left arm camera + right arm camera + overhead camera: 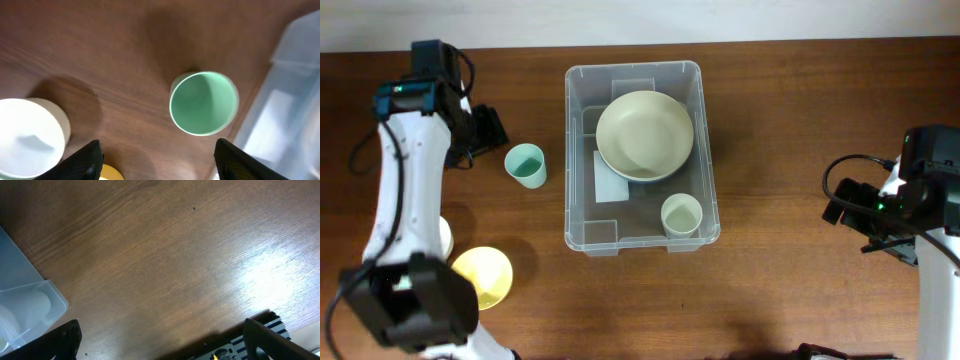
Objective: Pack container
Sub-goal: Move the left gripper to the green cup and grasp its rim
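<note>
The clear plastic container (568,160) stands mid-table with a white label (609,180) on its base. A large cream bowl (645,135) and a pale green cup (681,215) sit inside it. A mint green cup (525,165) stands upright on the table left of the container. My left gripper (492,130) is open and empty, just left of and above that cup. In the left wrist view the cup (203,103) lies ahead of the open fingers (160,167). My right gripper (838,203) is open and empty over bare wood right of the container; its fingers (165,345) are spread wide.
A yellow bowl (483,277) sits at the front left. A white cup (444,237) is partly hidden under my left arm and also shows in the left wrist view (30,137). A container corner (25,305) shows in the right wrist view.
</note>
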Robot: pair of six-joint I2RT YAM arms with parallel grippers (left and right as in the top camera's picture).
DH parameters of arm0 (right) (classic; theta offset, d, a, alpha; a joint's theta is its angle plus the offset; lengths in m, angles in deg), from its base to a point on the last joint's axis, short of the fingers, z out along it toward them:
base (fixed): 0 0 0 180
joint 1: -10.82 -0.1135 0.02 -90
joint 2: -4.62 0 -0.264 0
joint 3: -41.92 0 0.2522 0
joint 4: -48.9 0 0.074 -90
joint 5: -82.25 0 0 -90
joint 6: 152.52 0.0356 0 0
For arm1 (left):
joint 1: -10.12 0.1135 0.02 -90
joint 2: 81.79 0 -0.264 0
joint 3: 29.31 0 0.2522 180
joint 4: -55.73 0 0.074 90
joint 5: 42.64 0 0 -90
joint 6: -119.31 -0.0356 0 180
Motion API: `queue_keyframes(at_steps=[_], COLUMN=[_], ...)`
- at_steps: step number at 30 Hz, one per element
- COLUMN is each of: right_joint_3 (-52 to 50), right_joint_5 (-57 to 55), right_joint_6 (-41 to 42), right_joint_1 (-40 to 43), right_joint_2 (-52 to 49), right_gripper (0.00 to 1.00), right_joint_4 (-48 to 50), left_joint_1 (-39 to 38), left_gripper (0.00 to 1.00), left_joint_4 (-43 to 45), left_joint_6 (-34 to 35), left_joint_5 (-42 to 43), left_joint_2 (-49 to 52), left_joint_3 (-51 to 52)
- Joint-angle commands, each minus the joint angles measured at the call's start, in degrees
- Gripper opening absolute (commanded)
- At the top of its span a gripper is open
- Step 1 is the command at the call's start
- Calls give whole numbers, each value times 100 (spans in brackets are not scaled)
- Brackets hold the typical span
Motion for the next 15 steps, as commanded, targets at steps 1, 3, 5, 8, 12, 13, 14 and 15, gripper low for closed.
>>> queue_keyframes(at_steps=[1, 3, 5, 8, 12, 13, 14, 15], right_joint_3=[-9, -9, -9, -9, -9, -9, -9, -9], right_joint_5=[24, 24, 24, 22, 22, 22, 22, 22], right_joint_6=[0, 0, 0, 0, 0, 0, 0, 0], right_joint_1=[-4, -4, -4, -4, -4, -4, -4, -4], right_joint_2=[-39, -44, -50, -50, -50, -50, -50, -50], right_gripper=[99, 99, 99, 99, 99, 99, 99, 99], right_joint_4=[-17, -42, -42, -42, -42, -39, -35, -33], left_joint_1=[-33, -37, -35, -37, -37, -37, -37, -37], left_gripper=[73, 73, 73, 63, 5, 1, 1, 0], left_joint_4=[22, 22, 20, 11, 20, 15, 13, 13], left_joint_6=[-341, -341, -341, -341, -341, -341, -341, -341], left_joint_5=[275, 278, 275, 278, 275, 275, 275, 275], left_joint_2=[645, 962, 1274, 1589, 1661, 1648, 1628, 1589], left_joint_3=[129, 129, 129, 129, 109, 92, 74, 57])
